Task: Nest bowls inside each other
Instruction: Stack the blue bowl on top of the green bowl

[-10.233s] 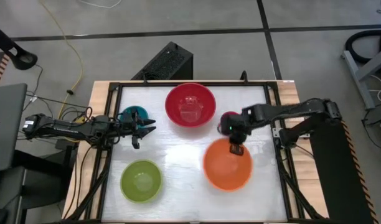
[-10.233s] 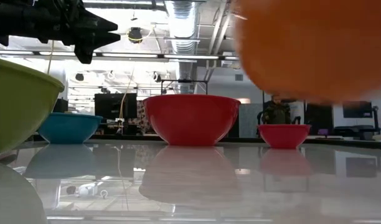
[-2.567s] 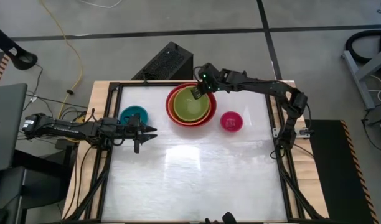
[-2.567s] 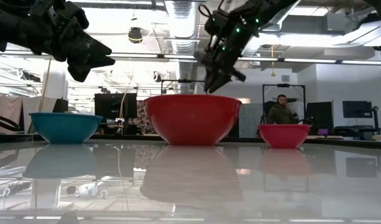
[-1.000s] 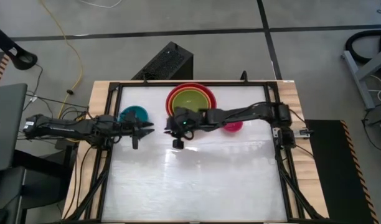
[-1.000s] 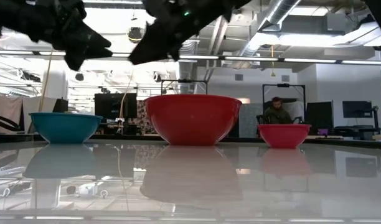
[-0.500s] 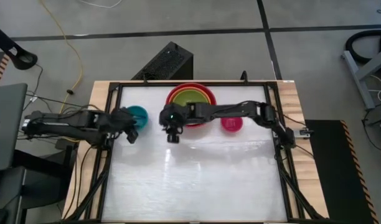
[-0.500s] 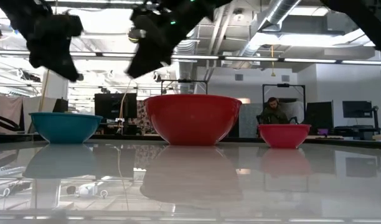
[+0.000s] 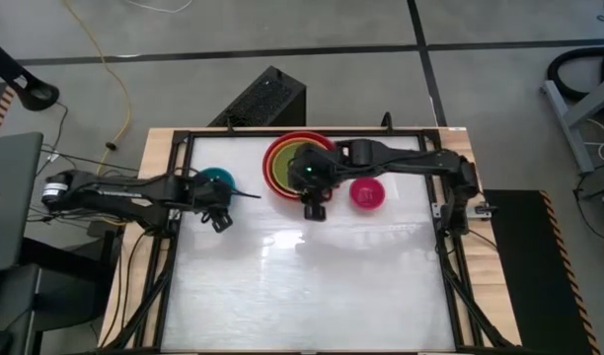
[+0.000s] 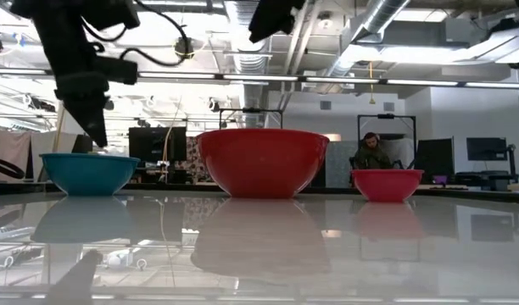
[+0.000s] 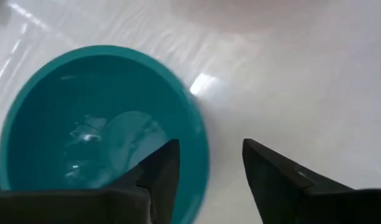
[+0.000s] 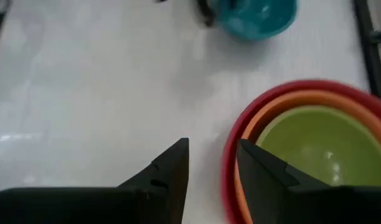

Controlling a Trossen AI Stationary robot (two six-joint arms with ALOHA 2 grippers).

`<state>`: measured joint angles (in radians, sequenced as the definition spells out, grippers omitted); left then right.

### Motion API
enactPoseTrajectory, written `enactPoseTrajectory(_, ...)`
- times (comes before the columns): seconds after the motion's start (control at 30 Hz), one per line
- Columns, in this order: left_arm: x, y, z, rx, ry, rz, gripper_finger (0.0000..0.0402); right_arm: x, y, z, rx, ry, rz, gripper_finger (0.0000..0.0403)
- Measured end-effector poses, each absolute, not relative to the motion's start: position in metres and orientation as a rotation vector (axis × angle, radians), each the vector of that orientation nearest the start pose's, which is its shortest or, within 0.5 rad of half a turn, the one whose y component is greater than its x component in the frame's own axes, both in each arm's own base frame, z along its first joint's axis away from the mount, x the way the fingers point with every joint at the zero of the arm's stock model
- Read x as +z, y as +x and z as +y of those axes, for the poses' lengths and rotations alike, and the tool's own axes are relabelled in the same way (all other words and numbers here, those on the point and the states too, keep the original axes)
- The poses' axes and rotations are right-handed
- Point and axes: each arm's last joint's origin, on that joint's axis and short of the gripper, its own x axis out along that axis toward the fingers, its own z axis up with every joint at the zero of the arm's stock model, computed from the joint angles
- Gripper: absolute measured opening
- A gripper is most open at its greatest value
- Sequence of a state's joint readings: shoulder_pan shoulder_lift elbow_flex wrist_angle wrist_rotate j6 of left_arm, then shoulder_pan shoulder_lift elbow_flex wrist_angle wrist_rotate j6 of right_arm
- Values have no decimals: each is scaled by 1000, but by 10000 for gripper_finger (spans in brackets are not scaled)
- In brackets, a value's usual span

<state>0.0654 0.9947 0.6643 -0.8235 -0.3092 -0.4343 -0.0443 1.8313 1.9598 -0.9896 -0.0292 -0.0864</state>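
The red bowl (image 9: 276,168) stands at the far middle of the table with the orange bowl (image 9: 327,153) and the lime green bowl (image 9: 294,158) nested inside it. The teal bowl (image 11: 97,124) rests on its base at the far left, and the small pink bowl (image 9: 367,193) stands right of the stack. My left gripper (image 11: 210,144) is open and points steeply down above the teal bowl's right rim, one finger over the inside and one outside. My right gripper (image 12: 213,144) is open and hangs high over the table just before the red bowl's near rim.
A black frame (image 9: 174,247) runs round the white tabletop (image 9: 302,286). The near half of the table shows glossy white surface. In the low view a person (image 10: 378,152) sits in the room beyond the table.
My left gripper has tipped from nearly level to steeply down and has drawn in over the teal bowl's rim. My right gripper has risen and swung toward the table's left, from right of the red bowl to just before it. The orange and lime green bowls have gone into the red bowl; the other bowls have stayed put.
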Motion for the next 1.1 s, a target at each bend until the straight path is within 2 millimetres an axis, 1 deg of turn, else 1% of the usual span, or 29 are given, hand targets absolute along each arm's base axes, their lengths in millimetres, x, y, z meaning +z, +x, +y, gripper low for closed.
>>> enactPoseTrajectory(0.07, 210, 169, 23, 597, -231, 1083, 182, 381, 379, -11, 37, -61, 865, 152)
enactPoseTrajectory(0.2, 199, 176, 28, 630, -229, 1155, 205, 382, 371, -4, 57, -78, 913, 146)
enactPoseTrajectory(0.27, 193, 180, 29, 645, -233, 1182, 211, 383, 369, -4, 45, -86, 925, 141)
enactPoseTrajectory(0.4, 179, 187, 32, 664, -235, 1260, 212, 381, 366, -2, 43, -92, 954, 128)
enactPoseTrajectory(0.47, 172, 190, 32, 664, -240, 1295, 211, 375, 367, -2, 43, -92, 970, 122)
enactPoseTrajectory(0.53, 165, 195, 33, 666, -247, 1318, 203, 368, 363, -3, 37, -92, 995, 117)
enactPoseTrajectory(0.6, 159, 197, 33, 672, -244, 1350, 185, 360, 358, -4, 28, -80, 1023, 112)
enactPoseTrajectory(0.67, 154, 199, 33, 666, -239, 1373, 155, 352, 349, -6, 8, -61, 1025, 105)
enactPoseTrajectory(0.73, 151, 200, 33, 665, -223, 1388, 113, 345, 339, -6, -33, -50, 988, 98)
enactPoseTrajectory(0.83, 150, 200, 34, 668, -191, 1401, 35, 332, 320, -7, -72, -17, 937, 91)
enactPoseTrajectory(0.87, 151, 200, 34, 673, -177, 1397, 19, 331, 313, -6, -80, 1, 905, 89)
enactPoseTrajectory(0.97, 161, 201, 32, 657, -126, 1409, 11, 326, 293, -5, -91, 38, 820, 87)
enactPoseTrajectory(1.03, 176, 206, 29, 608, -118, 1413, 6, 325, 282, -2, -87, 53, 770, 86)
enactPoseTrajectory(1.1, 193, 213, 22, 509, -115, 1396, 5, 321, 274, 1, -73, 51, 741, 86)
